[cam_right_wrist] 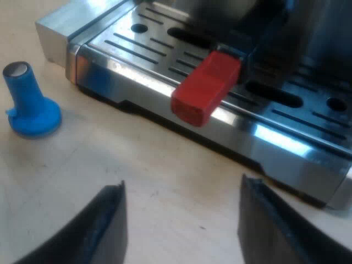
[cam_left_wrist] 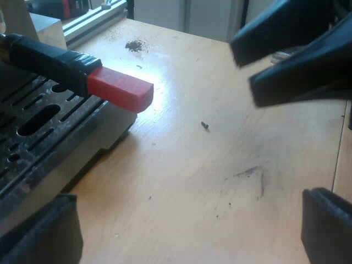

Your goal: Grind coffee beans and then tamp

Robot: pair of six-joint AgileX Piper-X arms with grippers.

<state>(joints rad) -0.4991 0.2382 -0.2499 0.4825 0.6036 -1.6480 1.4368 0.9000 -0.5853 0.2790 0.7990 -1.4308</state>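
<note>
The holder's dark handle [cam_left_wrist: 49,59] juts out over the espresso machine's slotted drip tray [cam_left_wrist: 38,129], and its red end [cam_left_wrist: 121,91] reaches past the tray's edge. My left gripper [cam_left_wrist: 181,234] hovers open above the wooden table beside the tray, nothing between its fingers [cam_left_wrist: 327,225]. The other arm's black gripper [cam_left_wrist: 291,52] hangs beyond the red end. In the right wrist view my right gripper [cam_right_wrist: 184,225] stands open low over the table, facing the red end [cam_right_wrist: 206,88] and the tray's metal rim [cam_right_wrist: 165,91]. A blue tamper [cam_right_wrist: 27,102] stands upright on the table near the tray's corner.
A small heap of spilled coffee grounds [cam_left_wrist: 135,45] and scattered specks [cam_left_wrist: 204,125] lie on the wooden tabletop [cam_left_wrist: 209,181]. An aluminium frame rail [cam_left_wrist: 91,21] runs along the table's edge past the machine.
</note>
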